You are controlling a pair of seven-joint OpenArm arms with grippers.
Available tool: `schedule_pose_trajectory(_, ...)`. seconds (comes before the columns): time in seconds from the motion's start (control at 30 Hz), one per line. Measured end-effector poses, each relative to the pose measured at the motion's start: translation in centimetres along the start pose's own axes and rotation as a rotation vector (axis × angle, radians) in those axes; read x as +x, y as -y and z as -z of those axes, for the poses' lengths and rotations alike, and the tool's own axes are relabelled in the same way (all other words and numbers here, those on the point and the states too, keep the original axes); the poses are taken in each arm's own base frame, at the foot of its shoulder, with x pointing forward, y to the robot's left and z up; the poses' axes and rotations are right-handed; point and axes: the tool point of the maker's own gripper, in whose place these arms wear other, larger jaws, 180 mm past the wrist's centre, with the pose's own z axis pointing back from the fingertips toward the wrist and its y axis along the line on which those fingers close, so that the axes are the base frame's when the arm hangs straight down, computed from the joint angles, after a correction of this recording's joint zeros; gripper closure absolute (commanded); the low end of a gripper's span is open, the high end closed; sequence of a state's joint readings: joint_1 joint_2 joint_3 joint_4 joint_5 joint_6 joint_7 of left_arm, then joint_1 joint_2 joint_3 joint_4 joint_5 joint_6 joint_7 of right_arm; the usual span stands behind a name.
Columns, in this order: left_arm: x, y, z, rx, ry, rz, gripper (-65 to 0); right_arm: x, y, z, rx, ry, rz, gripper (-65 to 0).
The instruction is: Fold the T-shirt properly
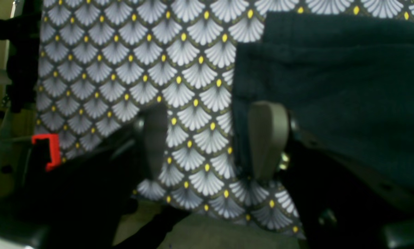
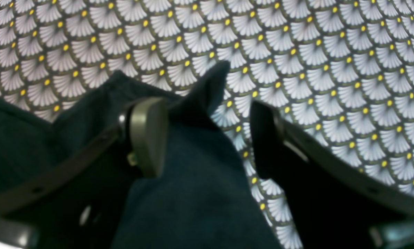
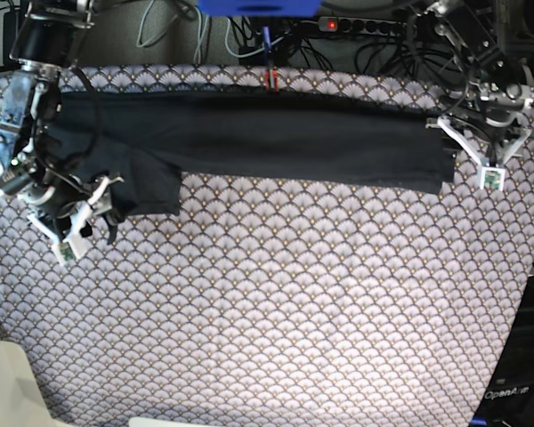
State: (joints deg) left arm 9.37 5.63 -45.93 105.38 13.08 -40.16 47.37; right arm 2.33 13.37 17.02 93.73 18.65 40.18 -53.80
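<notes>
The black T-shirt lies as a long band across the far part of the table, with a wider flap hanging down at its left end. My left gripper is open at the shirt's right end. The shirt's edge lies just inside one finger, and patterned cloth shows between the jaws. In the base view this gripper is just past the band's end. My right gripper is open over the left flap. Shirt fabric lies between its jaws, and a corner sticks up. It also shows in the base view.
The grey scallop-patterned cloth covers the whole table. A red clip sits at the cloth's far edge. Cables and a power strip lie behind the table. The cloth's edge shows in the left wrist view.
</notes>
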Motion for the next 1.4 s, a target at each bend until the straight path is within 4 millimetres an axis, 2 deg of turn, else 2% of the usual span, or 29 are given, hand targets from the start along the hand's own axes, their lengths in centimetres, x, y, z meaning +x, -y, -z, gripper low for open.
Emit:
schedule_pose_trajectory(0.2, 0.0, 0.0, 0.0, -0.001, 0.0, -0.001, -36.2, 1.0, -0.5, 0.2, 0.01, 0.051, -0.001, -38.9)
schedule_pose_trajectory(0.57, 0.0, 0.0, 0.0, 0.0, 0.001, -0.002, -36.2, -0.7, 0.3, 2.3, 0.037, 0.001, 0.068, -37.6)
schedule_pose_trajectory(0.67, 0.0, 0.0, 0.0, 0.0, 0.0, -0.002, -36.2, -0.3, 0.3, 2.3, 0.037, 0.026, 0.07, -29.2)
schedule_pose_trajectory(0.73, 0.0, 0.0, 0.0, 0.0, -0.001, -0.002, -36.2, -0.1, 0.3, 2.2, 0.036, 0.035, 0.068, -19.9)
schedule_pose_trajectory(0.83, 0.0, 0.0, 0.0, 0.0, 0.0, -0.002, -36.2, -0.1, 0.4, 2.2, 0.035, 0.03, 0.068, -1.1)
schedule_pose_trajectory(0.87, 0.0, 0.0, 0.0, 0.0, 0.0, -0.002, -36.2, -0.2, 0.4, 2.2, 0.035, 0.026, 0.068, 0.0)
schedule_pose_trajectory(1.03, 0.0, 0.0, 0.0, 0.0, 0.0, -0.002, -36.2, -0.1, 0.4, 2.3, 0.035, 0.029, 0.068, 0.0)
schedule_pose_trajectory(1.17, 0.0, 0.0, 0.0, -0.001, 0.0, -0.002, -36.2, -0.8, 0.2, 2.1, 0.037, 0.018, 0.066, 0.0)
schedule_pose_trajectory(1.3, 0.0, 0.0, 0.0, -0.001, 0.0, -0.002, -36.2, -0.9, 0.0, 0.5, 0.013, 0.024, 0.017, 0.0)
schedule_pose_trajectory(1.4, 0.0, 0.1, 0.0, -0.001, 0.001, -0.002, -36.2, 0.1, -0.7, -0.9, 0.0, 0.058, -0.033, 0.0)
